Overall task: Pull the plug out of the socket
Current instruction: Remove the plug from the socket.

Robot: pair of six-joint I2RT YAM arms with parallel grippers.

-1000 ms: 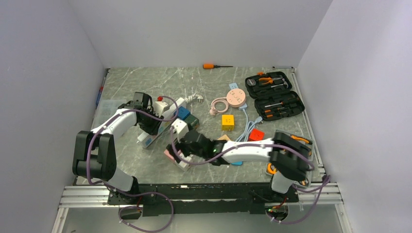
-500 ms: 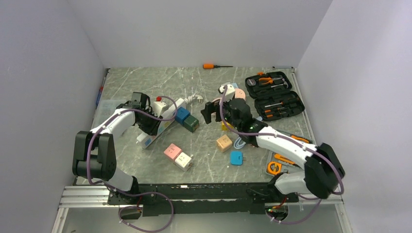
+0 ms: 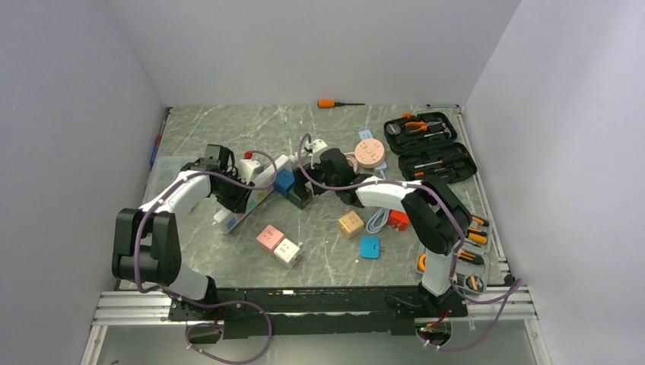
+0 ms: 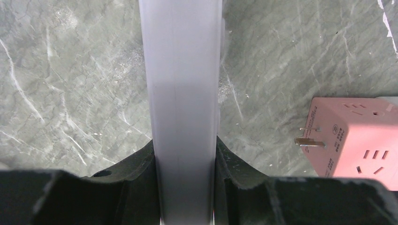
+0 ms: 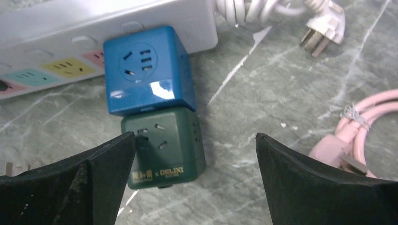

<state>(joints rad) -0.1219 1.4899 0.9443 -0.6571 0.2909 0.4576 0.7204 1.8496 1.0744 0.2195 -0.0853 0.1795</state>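
The socket point(image 3: 258, 192) is a long white strip with pastel outlets, lying slantwise at the left. My left gripper point(image 3: 232, 196) is shut on it. The left wrist view shows the socket's white body point(image 4: 183, 93) clamped between the left gripper's point(image 4: 183, 187) black jaws. A blue cube plug point(image 5: 148, 68) sits on the socket point(image 5: 94, 28), and a dark green cube plug point(image 5: 166, 150) is stuck to its near face. My right gripper point(image 5: 195, 159) hangs open just above the green cube, its left finger point(image 5: 94, 183) over the cube's edge. From above, the right gripper point(image 3: 304, 176) is beside the blue cube point(image 3: 285, 181).
A white plug point(image 5: 324, 28) on the socket's cord and a pink cable point(image 5: 361, 136) lie to the right. A pink cube point(image 4: 356, 140), tan cube point(image 3: 350, 223), small blue adapter point(image 3: 370, 247), round pink disc point(image 3: 369, 152), open tool case point(image 3: 430, 148) and orange screwdriver point(image 3: 335, 103) lie around.
My right arm swung from the near middle to the back right, then left to the blue and green cubes, staying open. The left gripper and socket have not moved.
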